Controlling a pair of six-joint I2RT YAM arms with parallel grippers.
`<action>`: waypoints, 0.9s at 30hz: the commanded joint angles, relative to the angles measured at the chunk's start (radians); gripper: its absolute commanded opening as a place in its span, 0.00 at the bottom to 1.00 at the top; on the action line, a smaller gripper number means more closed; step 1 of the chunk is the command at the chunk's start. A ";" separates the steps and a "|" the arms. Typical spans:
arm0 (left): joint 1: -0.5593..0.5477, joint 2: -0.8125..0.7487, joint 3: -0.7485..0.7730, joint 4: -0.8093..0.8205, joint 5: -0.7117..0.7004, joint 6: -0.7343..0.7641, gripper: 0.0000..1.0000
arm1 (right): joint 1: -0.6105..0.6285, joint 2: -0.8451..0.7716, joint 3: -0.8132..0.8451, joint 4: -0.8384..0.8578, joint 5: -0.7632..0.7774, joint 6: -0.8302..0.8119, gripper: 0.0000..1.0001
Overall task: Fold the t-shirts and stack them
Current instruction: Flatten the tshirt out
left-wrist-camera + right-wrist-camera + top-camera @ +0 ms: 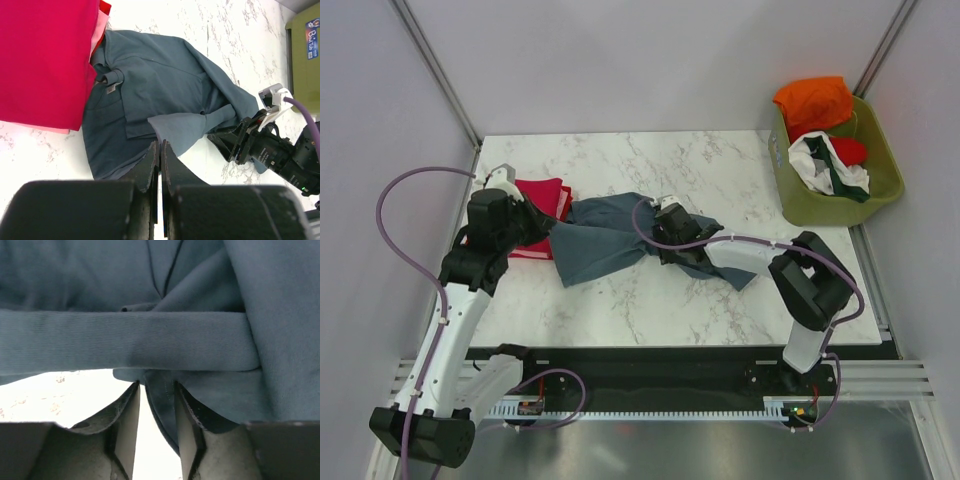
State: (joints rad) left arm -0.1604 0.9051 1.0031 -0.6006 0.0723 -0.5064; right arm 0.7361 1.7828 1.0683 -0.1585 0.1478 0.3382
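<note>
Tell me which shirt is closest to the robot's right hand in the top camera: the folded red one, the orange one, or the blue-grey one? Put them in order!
1. Blue-grey shirt: mid-table, cloth between the right gripper's fingers.
2. Folded red shirt: on the table's left side.
3. Orange shirt: far back right, on the green basket.

We found the crumpled t-shirt [605, 245] lying on the middle of the table [720, 165], with the folded t-shirt [540, 200] just to its left, their edges touching. Well to its right and farther back, the basket [820, 212] stood at the table's far corner, with more t-shirts [815, 100] heaped in it.
</note>
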 commanded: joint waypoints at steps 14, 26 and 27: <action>0.001 0.009 0.038 -0.002 -0.006 0.039 0.02 | -0.053 -0.371 -0.192 0.025 0.150 0.025 0.00; -0.086 0.184 -0.116 0.201 0.057 -0.107 0.02 | -0.271 -0.636 -0.337 0.070 0.054 0.137 0.00; -0.102 0.213 -0.123 0.220 0.046 -0.127 0.02 | -0.270 -0.620 -0.329 0.068 0.023 0.134 0.00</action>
State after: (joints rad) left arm -0.2173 1.0363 0.9226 -0.4992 0.0990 -0.5545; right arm 0.4606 1.1400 0.7258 -0.1318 0.2596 0.4522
